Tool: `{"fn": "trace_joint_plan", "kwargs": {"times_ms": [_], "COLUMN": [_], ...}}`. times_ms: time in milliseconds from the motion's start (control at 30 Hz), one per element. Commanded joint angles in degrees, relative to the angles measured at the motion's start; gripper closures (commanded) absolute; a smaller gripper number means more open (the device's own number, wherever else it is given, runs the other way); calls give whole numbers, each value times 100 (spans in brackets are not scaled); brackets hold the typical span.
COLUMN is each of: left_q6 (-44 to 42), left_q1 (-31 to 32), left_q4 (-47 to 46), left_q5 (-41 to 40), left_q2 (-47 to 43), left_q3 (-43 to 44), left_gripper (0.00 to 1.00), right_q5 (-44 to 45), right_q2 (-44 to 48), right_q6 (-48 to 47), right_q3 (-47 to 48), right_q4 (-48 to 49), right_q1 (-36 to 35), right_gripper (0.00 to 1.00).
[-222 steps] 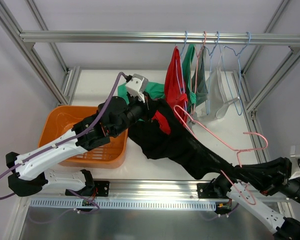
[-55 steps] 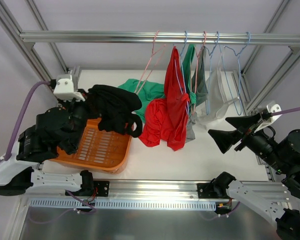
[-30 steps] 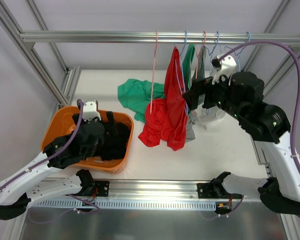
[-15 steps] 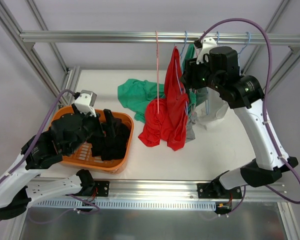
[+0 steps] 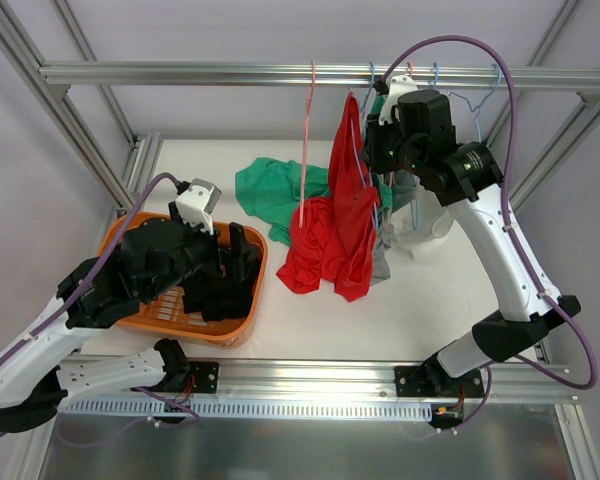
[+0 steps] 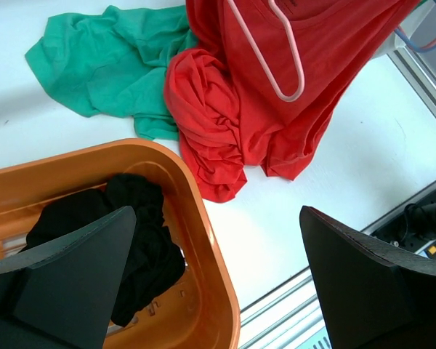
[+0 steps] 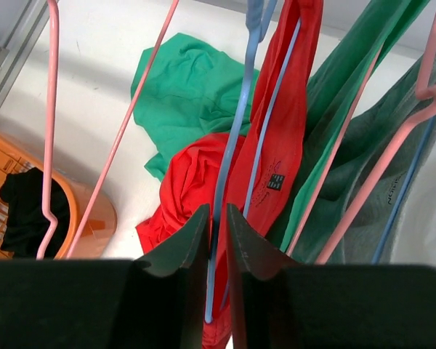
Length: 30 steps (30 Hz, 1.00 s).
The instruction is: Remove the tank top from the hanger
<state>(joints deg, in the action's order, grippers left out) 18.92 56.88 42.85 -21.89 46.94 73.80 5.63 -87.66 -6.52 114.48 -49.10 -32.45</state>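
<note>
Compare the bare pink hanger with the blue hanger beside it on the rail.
The pink hanger carries nothing; the blue hanger carries the red tank top. The right tool is closed on the blue hanger's wire; nothing grips the pink hanger. Both are thin wire hangers hooked on the rail.

The tank top (image 5: pixel 348 215) is plain red, on a blue hanger (image 7: pixel 235 138); pink hanger (image 7: pixel 50 109), green shirt (image 6: pixel 102 65), orange basket (image 6: pixel 203 240), black clothes (image 6: pixel 138 233), white desk (image 6: pixel 334 211).
</note>
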Motion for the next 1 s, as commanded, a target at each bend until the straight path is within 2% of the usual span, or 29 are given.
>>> {"fn": "trace_joint_plan", "kwargs": {"times_ms": [0,33,133,267,467,667,867,967], "left_q6": [-99,-55,-186,-397,-591,-898,-1171,-1311], "left_q1": [-63,-63,-63,-63,-63,-54,-54,-54], "left_q4": [-31,-40,-84,-93,-154,-312,-690,-988], "left_q5": [124,124,289,369,615,1529,2013,2118], "left_q2": [-71,-62,244,657,1202,1853,2196,2442], "left_q3": [161,196,617,1494,2146,2858,3377,3535], "left_gripper": [1,1,1,1,1,1,1,1], "right_q5": [175,193,281,290,264,-44,-501,-1071], "right_q2": [91,100,196,486,794,1022,1916,2445], "right_q6": [204,222,344,503,468,389,599,635], "right_q3": [-109,-136,-197,-329,-277,-329,-1049,-1646], "right_q4": [445,463,577,1033,1280,1359,1140,930], "right_q1": [-7,-7,-16,-7,-7,-7,-7,-7], "right_gripper": [85,94,100,100,100,100,100,100]}}
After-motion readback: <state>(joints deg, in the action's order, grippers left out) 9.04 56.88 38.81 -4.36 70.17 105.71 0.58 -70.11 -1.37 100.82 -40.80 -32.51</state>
